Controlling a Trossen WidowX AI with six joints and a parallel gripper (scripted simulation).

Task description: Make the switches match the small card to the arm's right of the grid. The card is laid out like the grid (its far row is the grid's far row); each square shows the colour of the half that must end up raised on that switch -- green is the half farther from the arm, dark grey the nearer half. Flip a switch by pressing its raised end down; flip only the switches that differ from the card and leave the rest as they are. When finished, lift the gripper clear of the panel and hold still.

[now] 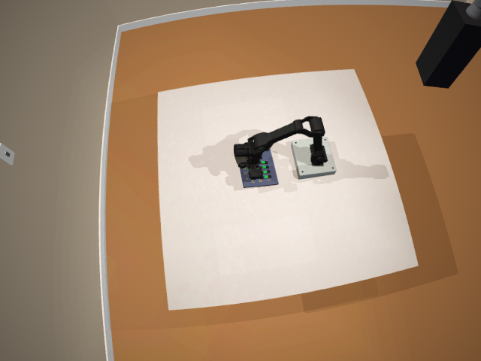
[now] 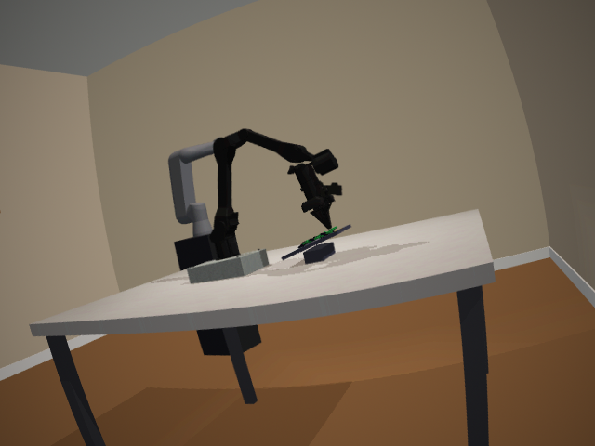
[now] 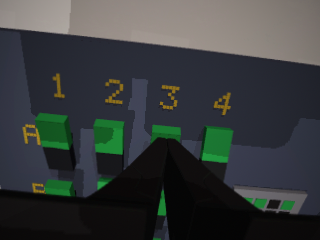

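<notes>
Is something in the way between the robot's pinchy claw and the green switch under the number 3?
Nothing visible is in the way. In the wrist view the shut gripper points its tip straight at the green half of switch A3, with no object between them. Whether the tip already touches it cannot be told.

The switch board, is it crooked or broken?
Not broken. The board sits tilted, propped on a dark block, its far edge higher; it looks meant to. The shut gripper points at switch A3. Row A's other switches look tidy, green halves raised.
</notes>
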